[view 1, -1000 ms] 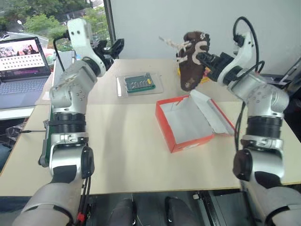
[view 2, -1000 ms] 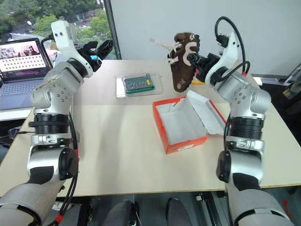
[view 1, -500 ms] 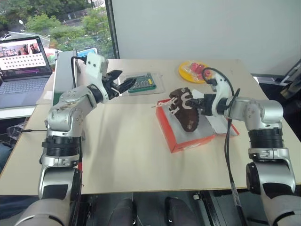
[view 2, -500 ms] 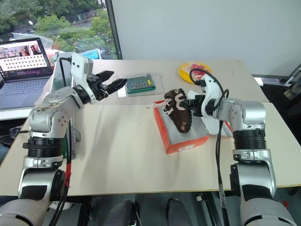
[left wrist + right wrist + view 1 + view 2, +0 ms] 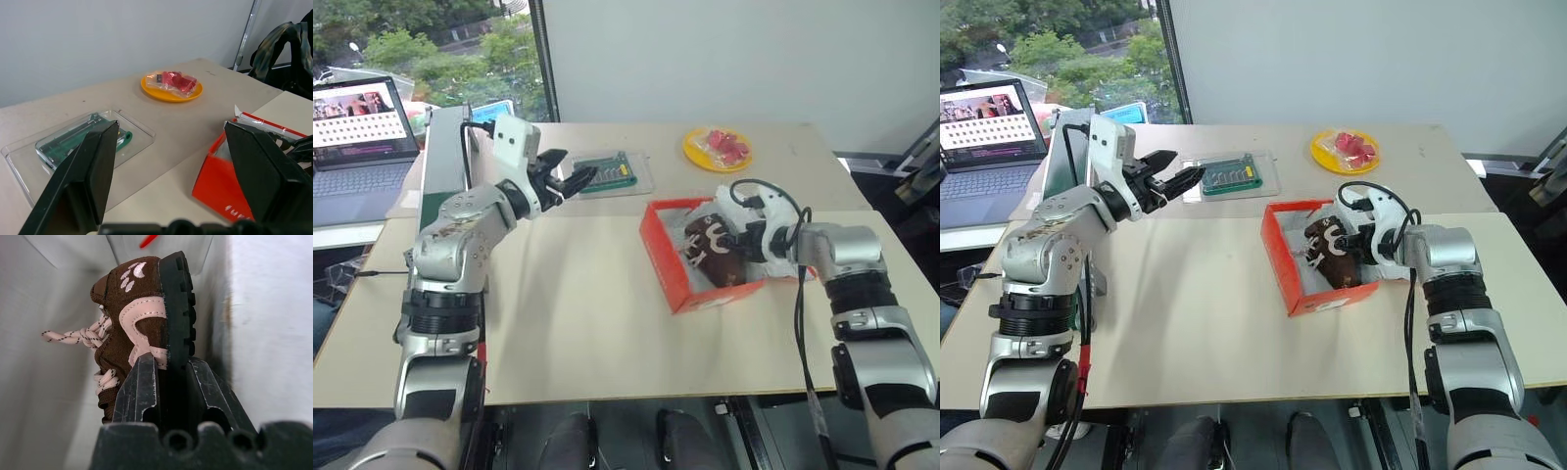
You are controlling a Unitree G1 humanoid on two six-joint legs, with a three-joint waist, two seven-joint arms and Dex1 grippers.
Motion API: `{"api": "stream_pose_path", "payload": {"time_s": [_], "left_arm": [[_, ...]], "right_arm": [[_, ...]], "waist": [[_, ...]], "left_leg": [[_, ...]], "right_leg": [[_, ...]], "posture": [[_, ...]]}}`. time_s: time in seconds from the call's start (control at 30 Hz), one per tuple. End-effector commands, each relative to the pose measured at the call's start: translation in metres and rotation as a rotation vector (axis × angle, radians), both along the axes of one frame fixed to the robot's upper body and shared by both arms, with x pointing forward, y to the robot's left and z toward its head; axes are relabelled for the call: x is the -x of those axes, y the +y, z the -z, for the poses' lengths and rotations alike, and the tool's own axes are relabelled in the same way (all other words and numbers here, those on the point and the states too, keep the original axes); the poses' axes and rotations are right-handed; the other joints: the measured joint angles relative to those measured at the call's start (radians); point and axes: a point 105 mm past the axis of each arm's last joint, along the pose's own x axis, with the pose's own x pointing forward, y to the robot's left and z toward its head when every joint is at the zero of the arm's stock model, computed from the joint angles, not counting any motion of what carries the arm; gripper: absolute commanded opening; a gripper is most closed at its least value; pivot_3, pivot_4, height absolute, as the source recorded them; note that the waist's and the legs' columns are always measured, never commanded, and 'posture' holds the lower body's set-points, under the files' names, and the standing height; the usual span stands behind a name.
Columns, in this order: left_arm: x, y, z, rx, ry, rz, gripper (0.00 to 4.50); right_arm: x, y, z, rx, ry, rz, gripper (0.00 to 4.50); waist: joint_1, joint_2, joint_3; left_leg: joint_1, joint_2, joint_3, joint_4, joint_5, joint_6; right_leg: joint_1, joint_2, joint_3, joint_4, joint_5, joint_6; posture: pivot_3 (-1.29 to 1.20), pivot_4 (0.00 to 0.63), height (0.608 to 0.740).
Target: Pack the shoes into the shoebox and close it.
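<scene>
**Meanwhile, one shoe was going into the box**

Meanwhile, at the far left a laptop (image 5: 357, 122) stood open on a side desk. Next came the left hand (image 5: 570, 181), held above the table (image 5: 578, 323) with its two fingers (image 5: 93, 161) spread wide and nothing between them; it pointed toward the clear tray with the green case of small tools, which lay just beyond it. Right of the middle sat the shoebox (image 5: 663, 257), open, its orange-red walls around a white interior. Inside it, the right hand (image 5: 1356, 242) was clenched on a dark brown shoe (image 5: 1330, 253), which lay low between the box walls. Far behind the box, a yellow plate (image 5: 717, 150) held red packets.

By my judgement the packing was under way: this shoe was in the box but not yet released. Only one shoe could be seen, so I could not tell where the second was. The lid had yet to be shut.

The right wrist view gave what the head views did not: the fingers (image 5: 142, 389) pinched the shoe at its sole edge, the shoe lay on its side, and its beige laces (image 5: 73, 337) trailed over the white lining. The left wrist view showed plainly how far apart the left fingers stood.
</scene>
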Motion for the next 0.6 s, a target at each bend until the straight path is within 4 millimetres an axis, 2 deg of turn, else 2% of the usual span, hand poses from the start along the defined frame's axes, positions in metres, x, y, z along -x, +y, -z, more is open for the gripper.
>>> {"api": "stream_pose_path", "payload": {"time_s": [0.03, 0.13, 0.2, 0.23, 0.33, 0.43, 0.53, 0.6], "left_arm": [[0.008, 0.004, -0.011, 0.019, -0.045, -0.02, 3.65], [0.011, 0.011, -0.005, 0.025, -0.029, -0.047, 3.65], [0.013, 0.015, 0.0, 0.019, -0.016, -0.061, 3.65], [0.014, 0.016, 0.003, 0.01, -0.011, -0.067, 3.65], [0.016, 0.017, 0.007, -0.002, -0.005, -0.074, 3.65], [0.014, 0.021, 0.01, -0.036, -0.007, -0.102, 3.65], [0.004, 0.044, 0.011, -0.061, -0.005, -0.245, 3.65], [0.002, 0.054, 0.01, -0.063, -0.009, -0.3, 3.65]], "right_arm": [[-0.005, 0.001, 0.004, 0.045, -0.017, -0.018, 0.32], [-0.009, 0.0, 0.002, 0.059, -0.04, -0.005, 0.32], [-0.011, 0.002, -0.001, 0.062, -0.052, -0.007, 1.3], [-0.011, 0.003, -0.003, 0.069, -0.057, -0.011, 1.45], [-0.011, 0.007, -0.012, 0.088, -0.078, -0.042, 2.51], [-0.006, 0.034, -0.045, -0.003, -0.12, -0.121, 3.48], [0.001, 0.056, -0.084, -0.037, -0.203, -0.197, 4.44], [0.005, 0.061, -0.104, -0.031, -0.26, -0.222, 4.44]], "waist": [[-0.001, 0.0, 0.0], [-0.004, 0.0, 0.0], [-0.006, 0.0, 0.0], [-0.005, 0.0, 0.0], [0.0, 0.0, 0.0], [0.003, 0.0, 0.0], [-0.001, 0.0, 0.0], [-0.004, 0.001, 0.0]], "left_leg": [[0.001, 0.0, 0.0, 0.0, 0.0, 0.0], [0.003, 0.0, 0.0, 0.0, 0.0, 0.0], [0.004, 0.0, 0.0, 0.0, 0.0, 0.0], [0.005, 0.0, 0.0, 0.0, 0.0, 0.0], [0.004, 0.0, 0.0, 0.0, 0.0, -0.001], [0.002, 0.0, -0.001, 0.0, 0.0, -0.001], [0.001, 0.0, -0.001, 0.0, 0.001, -0.001], [0.001, 0.0, -0.001, 0.0, 0.001, -0.001]], "right_leg": [[0.001, 0.0, 0.0, 0.0, 0.0, 0.0], [0.003, 0.0, 0.0, 0.001, 0.0, 0.0], [0.004, 0.0, 0.0, 0.001, 0.0, 0.0], [0.004, 0.0, 0.001, 0.001, 0.0, 0.0], [0.003, 0.0, 0.001, 0.003, 0.0, 0.0], [0.001, 0.0, 0.0, 0.002, 0.0, 0.0], [0.0, 0.0, 0.0, 0.002, 0.0, 0.0], [-0.001, 0.0, 0.001, 0.002, 0.0, 0.0]], "posture": [[0.0, 0.15, 0.74], [0.0, 0.15, 0.74], [0.0, 0.15, 0.74], [0.0, 0.15, 0.74], [0.0, 0.15, 0.74], [0.0, 0.15, 0.74], [0.0, 0.15, 0.74], [0.0, 0.15, 0.74]]}}
